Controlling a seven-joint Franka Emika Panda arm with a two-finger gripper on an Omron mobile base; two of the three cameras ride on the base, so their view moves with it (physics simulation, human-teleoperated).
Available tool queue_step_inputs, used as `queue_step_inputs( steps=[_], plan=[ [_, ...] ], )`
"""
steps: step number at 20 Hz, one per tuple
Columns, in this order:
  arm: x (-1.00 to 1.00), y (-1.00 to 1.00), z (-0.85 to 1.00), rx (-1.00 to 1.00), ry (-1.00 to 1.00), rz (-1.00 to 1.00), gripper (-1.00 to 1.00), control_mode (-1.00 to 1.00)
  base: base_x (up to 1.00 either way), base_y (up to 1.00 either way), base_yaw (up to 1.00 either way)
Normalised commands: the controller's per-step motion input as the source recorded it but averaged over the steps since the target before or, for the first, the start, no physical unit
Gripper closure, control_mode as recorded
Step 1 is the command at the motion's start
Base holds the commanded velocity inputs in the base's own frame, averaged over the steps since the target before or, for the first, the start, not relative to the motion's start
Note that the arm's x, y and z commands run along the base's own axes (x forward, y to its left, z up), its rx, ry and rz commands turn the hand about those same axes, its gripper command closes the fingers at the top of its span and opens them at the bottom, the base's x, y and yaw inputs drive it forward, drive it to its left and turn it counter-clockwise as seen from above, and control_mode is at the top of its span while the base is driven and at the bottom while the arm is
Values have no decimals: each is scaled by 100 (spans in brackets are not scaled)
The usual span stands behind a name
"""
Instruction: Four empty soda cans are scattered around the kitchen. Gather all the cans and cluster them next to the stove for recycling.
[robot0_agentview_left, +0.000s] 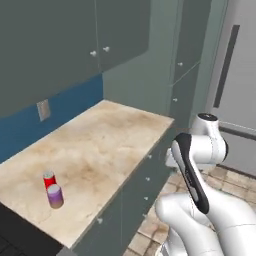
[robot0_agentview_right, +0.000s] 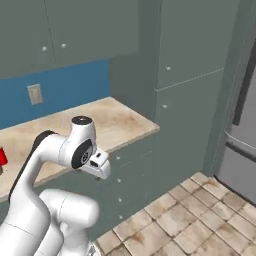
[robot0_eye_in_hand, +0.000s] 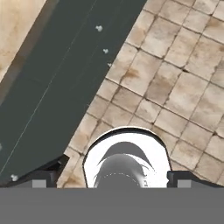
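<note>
Two soda cans on the beige marble counter, at about 8 o'clock in the left base view, near the counter's front edge: a red can with a silvery top, and a purple can just in front of it — touching or nearly so, cannot tell which. Both upright. At the far left edge of the right base view, a sliver of the red can again.

White arm folded up beside the counter's end, over the brown tiled floor, well apart from the cans. Gripper pointed down at the floor in the hand view, dark tips at 7 and 5 o'clock — jaws spread wide, nothing between them.

Grey-green drawer fronts running along the floor at 10 o'clock in the hand view. Wall outlet on the blue wall behind the counter.
</note>
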Motion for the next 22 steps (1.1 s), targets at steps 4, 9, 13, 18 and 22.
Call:
queue_step_inputs(
  steps=[4, 9, 13, 18, 22],
  plan=[
    [0, 0, 0, 0, 0, 0, -100, 100, 0, 0, -98],
    [0, 0, 0, 0, 0, 0, -100, 100, 0, 0, -97],
    [0, 0, 0, 0, 0, 0, -100, 100, 0, 0, -97],
    [0, 0, 0, 0, 0, 0, -100, 100, 3, -2, -85],
    [0, 0, 0, 0, 0, 0, -100, 100, 22, -1, -60]
  ],
)
